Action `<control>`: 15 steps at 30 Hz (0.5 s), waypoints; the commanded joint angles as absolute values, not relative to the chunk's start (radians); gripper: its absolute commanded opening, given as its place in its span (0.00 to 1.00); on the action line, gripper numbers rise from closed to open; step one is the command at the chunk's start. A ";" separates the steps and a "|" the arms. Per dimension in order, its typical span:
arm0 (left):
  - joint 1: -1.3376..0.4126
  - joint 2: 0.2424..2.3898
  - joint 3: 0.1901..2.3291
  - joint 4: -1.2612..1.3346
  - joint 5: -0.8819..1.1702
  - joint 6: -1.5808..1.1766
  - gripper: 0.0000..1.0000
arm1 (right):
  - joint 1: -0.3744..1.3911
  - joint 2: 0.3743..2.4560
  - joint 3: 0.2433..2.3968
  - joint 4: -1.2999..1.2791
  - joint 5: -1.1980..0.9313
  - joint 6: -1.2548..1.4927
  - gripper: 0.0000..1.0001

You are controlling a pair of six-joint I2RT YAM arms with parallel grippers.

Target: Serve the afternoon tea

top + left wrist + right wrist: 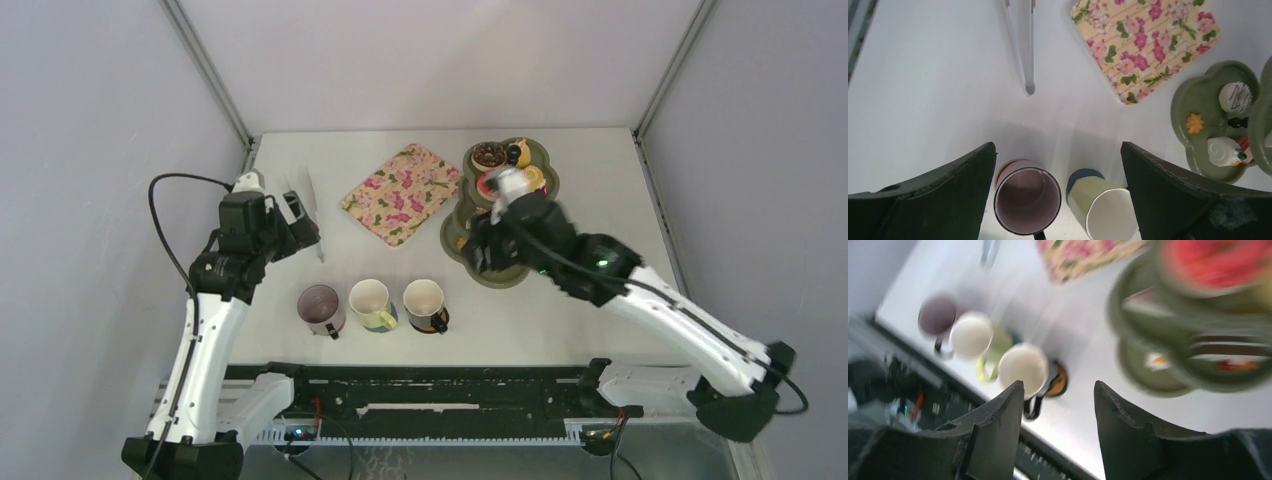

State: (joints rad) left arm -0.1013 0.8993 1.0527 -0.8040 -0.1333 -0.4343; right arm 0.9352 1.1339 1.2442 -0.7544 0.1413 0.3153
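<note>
Presently the olive-green three-tier stand (pixel 510 277) sits at the far right of the table, and every toy treat in view is on it. A chocolate donut (pixel 489 154) lies on a far lobe. A white cupcake (pixel 1236 96), a white swirl cake (pixel 1222 151) and a small orange piece (pixel 1194 122) rest on the lower tier. A red item on an upper tier is too blurred in the right wrist view to identify. No loose treat shows on the table surface.

The three mugs stand in a row near the front edge, left of the stand: a purple-lined mug (pixel 321 306), a middle mug (pixel 370 300) and a right mug (pixel 424 301). Each appears to sit on a coaster and looks empty inside. The floral tray (pixel 402 192) lies between the mugs and the far edge and carries nothing. Slim metal tongs (pixel 1025 50) lie to its left.

The left gripper (pixel 1058 146) hangs above the left end of the mug row, fingers spread wide and holding nothing. The right gripper (pixel 1058 385) is over the near-left side of the stand, fingers parted and empty.

Judgement: loading of the stand looks largely complete. If anything is left, it is probably arranging the mugs or drawing the arms back.
</note>
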 commanded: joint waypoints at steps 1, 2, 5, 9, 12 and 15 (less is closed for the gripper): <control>-0.094 0.901 1.179 -0.783 -0.111 -0.383 0.98 | 0.745 0.980 1.322 -0.768 0.308 0.309 0.61; -0.094 0.898 1.189 -0.785 -0.106 -0.380 0.98 | 0.690 0.950 1.323 -0.761 0.322 0.314 0.63; -0.094 0.893 1.212 -0.785 -0.112 -0.383 0.98 | 0.516 0.867 1.319 -0.759 0.375 0.335 0.76; -0.094 0.890 1.226 -0.783 -0.124 -0.398 0.98 | 0.312 0.811 1.296 -0.802 0.499 0.381 0.90; -0.094 0.883 1.217 -0.773 -0.157 -0.405 0.98 | 0.137 0.822 1.293 -0.862 0.538 0.443 1.00; -0.094 0.863 1.175 -0.745 -0.200 -0.405 0.99 | -0.008 0.858 1.287 -0.918 0.531 0.518 1.00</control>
State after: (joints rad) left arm -0.1013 0.8993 1.1709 -0.8005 -0.1402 -0.4103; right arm 0.1329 0.8009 1.2987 -0.8234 0.4767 0.4030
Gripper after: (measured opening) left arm 0.984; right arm 0.997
